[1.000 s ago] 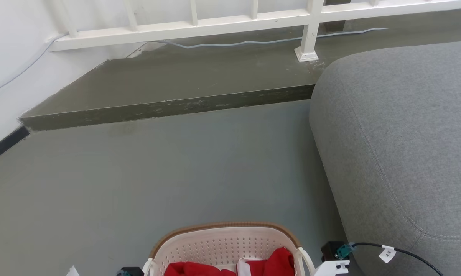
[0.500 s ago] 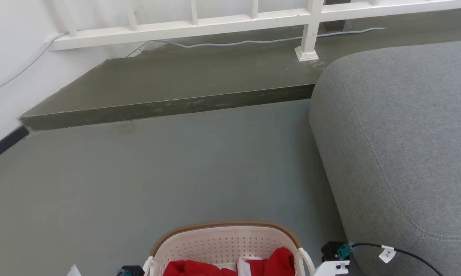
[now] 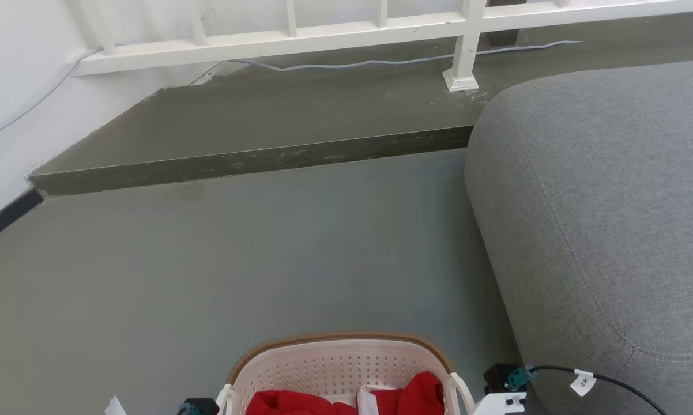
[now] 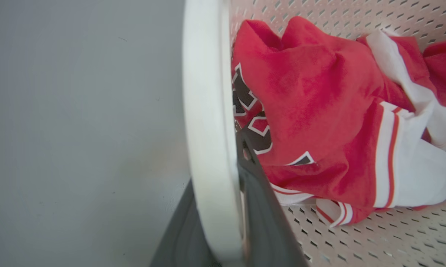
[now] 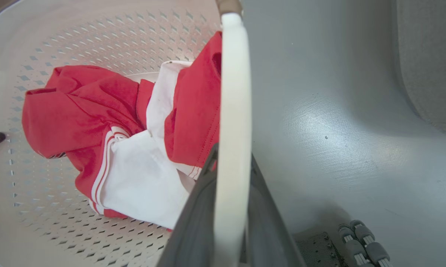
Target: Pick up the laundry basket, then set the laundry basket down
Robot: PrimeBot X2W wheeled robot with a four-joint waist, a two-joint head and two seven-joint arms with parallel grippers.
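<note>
The laundry basket [image 3: 338, 362], cream perforated plastic with a brown woven-look rim, sits at the bottom centre of the head view with red-and-white clothing [image 3: 407, 396] inside. My left gripper [image 4: 223, 167] is shut on the basket's white left loop handle [image 4: 204, 111], one dark finger on each side. My right gripper [image 5: 233, 155] is likewise shut on the white right handle [image 5: 234, 92]. The clothing [image 5: 97, 111] lies bunched on the basket's floor. Whether the basket's underside touches the floor is hidden.
A large grey upholstered seat [image 3: 600, 202] stands close on the right of the basket. Ahead lies open grey floor [image 3: 266, 259], then a raised step [image 3: 254, 161] with a white railing [image 3: 323, 36] and a cable [image 3: 381, 62]. A white wall [image 3: 12, 86] borders the left.
Almost nothing differs. The basket and both grippers keep their places, apart from a drift of a few pixels.
</note>
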